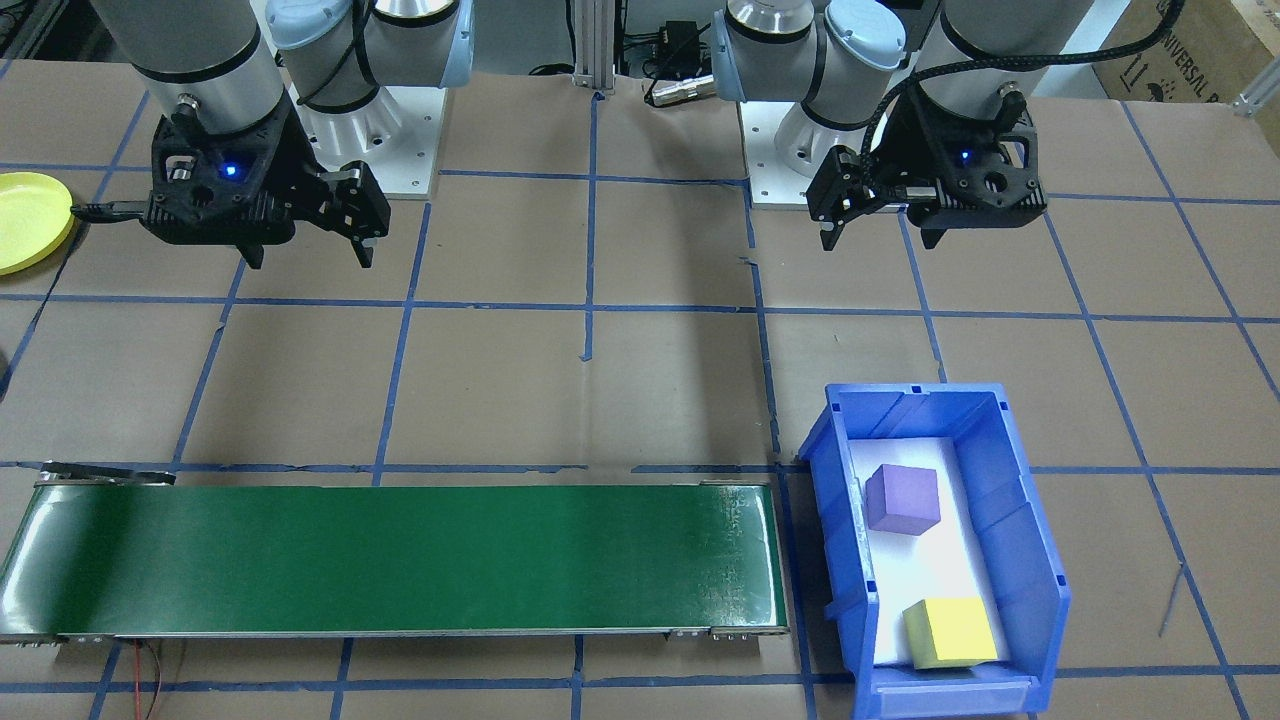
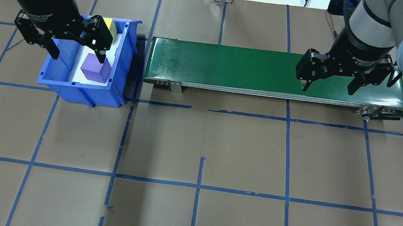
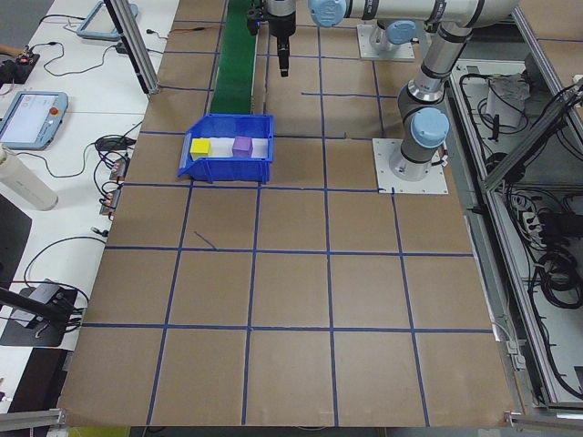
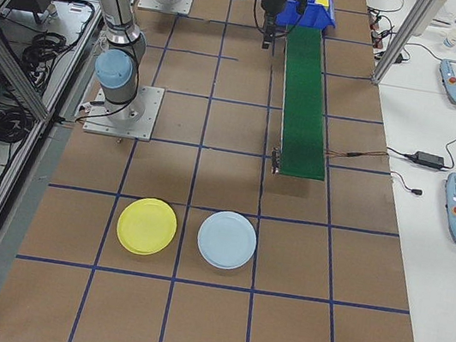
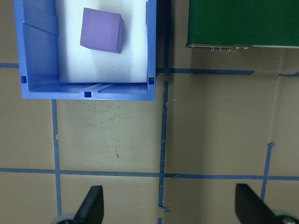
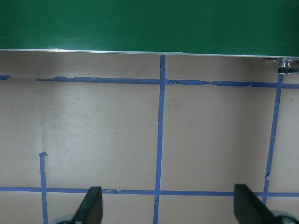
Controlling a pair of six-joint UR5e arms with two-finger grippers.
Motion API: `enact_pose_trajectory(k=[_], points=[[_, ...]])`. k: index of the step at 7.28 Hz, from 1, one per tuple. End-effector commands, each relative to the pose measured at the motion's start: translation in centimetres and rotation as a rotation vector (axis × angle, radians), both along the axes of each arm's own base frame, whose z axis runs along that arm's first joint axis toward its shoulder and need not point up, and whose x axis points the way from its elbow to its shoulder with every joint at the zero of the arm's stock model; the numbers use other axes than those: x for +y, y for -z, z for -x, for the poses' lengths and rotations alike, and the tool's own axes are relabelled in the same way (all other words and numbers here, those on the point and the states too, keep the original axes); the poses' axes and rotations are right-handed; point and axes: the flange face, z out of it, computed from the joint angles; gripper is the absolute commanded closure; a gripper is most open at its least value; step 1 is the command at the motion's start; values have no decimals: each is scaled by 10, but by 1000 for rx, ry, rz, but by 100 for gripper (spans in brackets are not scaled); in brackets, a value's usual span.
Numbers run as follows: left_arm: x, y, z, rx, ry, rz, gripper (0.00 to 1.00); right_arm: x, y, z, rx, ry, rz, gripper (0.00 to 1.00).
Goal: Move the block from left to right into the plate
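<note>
Front-facing view: the left gripper (image 1: 880, 235) hangs open, well short of the blue bin (image 1: 1030, 560) holding the purple block (image 1: 902, 499) and yellow block (image 1: 950, 632); the right gripper (image 1: 305, 250) is open too, and the yellow plate (image 1: 30, 220) lies at the far left edge.

Overhead: the purple block sits just right of the left gripper's fingers, so the left arm is nearer.

Left wrist: the block lies ahead, up and left, with no clear long axis.

The yellow plate (image 1: 30, 220) is cut off by the front view's left edge.
</note>
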Motion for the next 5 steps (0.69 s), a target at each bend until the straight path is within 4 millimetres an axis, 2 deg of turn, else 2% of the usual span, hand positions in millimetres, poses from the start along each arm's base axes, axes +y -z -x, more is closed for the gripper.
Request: enact_pose_trajectory(k=[1, 5], points=[[0, -1, 0, -2, 0, 1, 0, 0, 0, 0, 0, 0, 0, 0], [-5, -3, -7, 3, -10, 3, 0, 0, 0, 0, 0, -2, 0, 0]])
